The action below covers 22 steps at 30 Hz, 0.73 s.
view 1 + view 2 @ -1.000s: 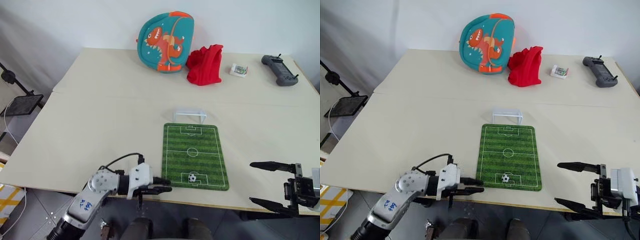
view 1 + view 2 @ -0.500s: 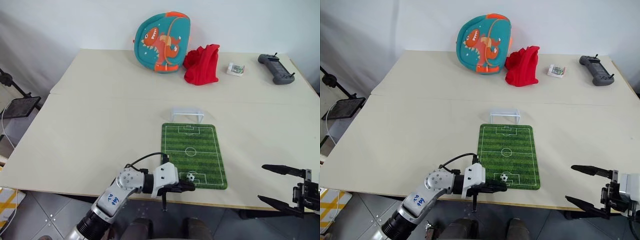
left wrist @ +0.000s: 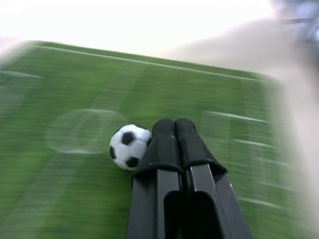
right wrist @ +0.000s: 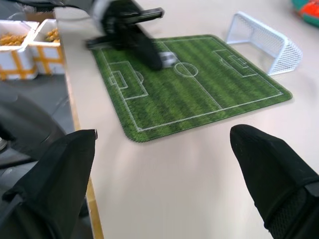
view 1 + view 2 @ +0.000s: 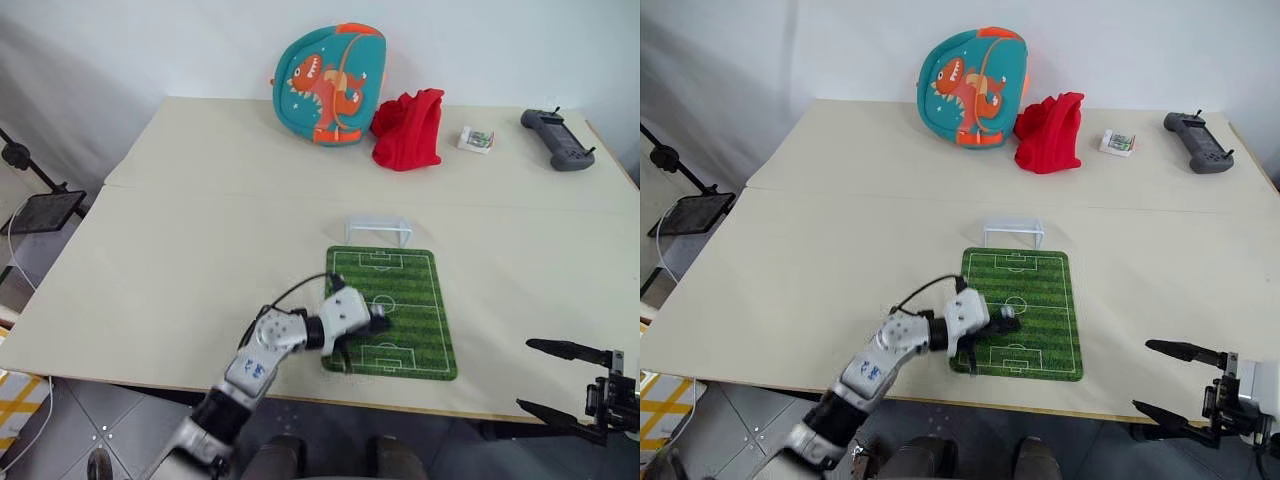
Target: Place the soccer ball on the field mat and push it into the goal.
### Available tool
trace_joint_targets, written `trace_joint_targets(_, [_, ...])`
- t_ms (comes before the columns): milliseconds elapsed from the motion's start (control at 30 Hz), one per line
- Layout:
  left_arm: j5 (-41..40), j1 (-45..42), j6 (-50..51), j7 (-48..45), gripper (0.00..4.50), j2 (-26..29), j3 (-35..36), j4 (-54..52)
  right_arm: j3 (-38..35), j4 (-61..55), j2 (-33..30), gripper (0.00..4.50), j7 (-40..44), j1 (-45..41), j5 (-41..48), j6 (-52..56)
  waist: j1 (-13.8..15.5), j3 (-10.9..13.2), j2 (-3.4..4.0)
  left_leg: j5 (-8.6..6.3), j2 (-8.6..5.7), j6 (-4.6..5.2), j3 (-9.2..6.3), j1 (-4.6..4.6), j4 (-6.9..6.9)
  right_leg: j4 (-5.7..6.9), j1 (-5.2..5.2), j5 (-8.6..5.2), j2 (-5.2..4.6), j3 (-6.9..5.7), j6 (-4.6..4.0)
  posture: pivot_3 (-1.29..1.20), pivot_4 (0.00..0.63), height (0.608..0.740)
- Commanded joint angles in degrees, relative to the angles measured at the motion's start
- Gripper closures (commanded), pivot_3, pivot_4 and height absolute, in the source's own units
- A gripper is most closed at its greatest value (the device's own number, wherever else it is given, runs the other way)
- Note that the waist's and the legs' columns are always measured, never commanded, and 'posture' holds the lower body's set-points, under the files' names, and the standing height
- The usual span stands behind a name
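Two hands: left hand [image 3: 174, 130] fingers together, tips touching ball [image 3: 129, 146] on mat [image 5: 410, 340] near centre circle, goal [image 5: 378, 229] at 12 o'clock; right hand [image 5: 1168, 378] spread wide off table [image 5: 180, 250].

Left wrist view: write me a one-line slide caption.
Shut left hand nudges the soccer ball across the field mat beside the centre circle.
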Motion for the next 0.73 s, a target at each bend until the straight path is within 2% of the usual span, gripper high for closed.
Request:
trace_joint_targets(33, [-1.2, -3.8, -7.2, 0.9, 4.48, -0.8, 4.3, 3.6, -1.7, -4.9, 4.9, 0.0, -9.5, -0.9, 2.5, 2.7, -0.3, 0.0, 0.02, -0.01, 0.01, -0.02, 0.0, 0.0, -0.01, 0.02, -0.02, 0.0, 0.0, 0.01, 0.0, 0.0, 0.15, 0.74])
trace_joint_targets(133, [-5.1, -2.7, -9.3, -3.9, 4.48, 0.5, 6.2, 2.2, -1.4, -8.5, 8.5, 0.0, -14.3, -1.1, 3.3, 5.0, -0.4, 0.0, 0.07, -0.01, -0.01, -0.03, 0.08, 0.01, -0.04, 0.09, -0.1, 0.03, -0.04, 0.05, 0.07, 0.0, 0.15, 0.74])
trace_joint_targets(233, [-9.2, 3.2, -9.9, -10.7, 4.48, 5.3, 7.4, -3.7, -0.4, -10.4, 11.3, 0.0, -16.9, -1.4, 2.9, 5.8, -0.8, -0.1, 0.09, -0.02, 0.02, -0.05, 0.07, 0.01, -0.05, 0.19, -0.16, 0.04, -0.04, 0.03, 0.07, 0.0, 0.15, 0.74])
trace_joint_targets(367, [-13.5, 11.5, -8.7, -14.0, 4.48, 11.1, 11.3, -10.5, 1.0, -11.0, 13.2, 0.0, -18.2, -2.4, 2.1, 5.9, -1.5, -0.1, 0.11, -0.01, 0.04, -0.07, 0.01, 0.0, -0.06, 0.29, -0.21, 0.02, -0.05, 0.03, 0.04, 0.0, 0.15, 0.74])
trace_joint_targets(500, [-16.5, 19.2, -6.3, -12.3, 4.48, 15.4, 17.3, -16.6, 2.2, -9.9, 14.6, 0.0, -18.5, -4.0, 1.4, 5.0, -1.7, -0.1, 0.16, 0.03, 0.0, -0.04, -0.01, 0.03, -0.04, 0.26, -0.14, 0.0, -0.1, 0.08, 0.0, 0.0, 0.15, 0.74])
trace_joint_targets(667, [-18.9, 28.0, -0.8, -6.6, 4.48, 17.2, 25.1, -23.5, 2.9, -7.1, 14.6, 0.0, -17.1, -6.5, 0.2, 3.6, -1.7, -0.1, 0.18, 0.01, 0.03, -0.05, -0.08, 0.06, -0.12, 0.26, -0.14, -0.01, -0.1, 0.41, -0.02, 0.0, 0.15, 0.74])
trace_joint_targets(733, [-17.5, 30.4, 0.1, -3.3, 4.48, 17.3, 28.0, -24.9, 2.9, -5.7, 14.3, 0.0, -16.6, -7.6, -0.1, 2.7, -1.7, -0.1, 0.19, 0.01, 0.02, -0.05, -0.09, 0.06, -0.15, 0.26, -0.15, -0.01, -0.1, 0.46, -0.03, 0.0, 0.15, 0.74])
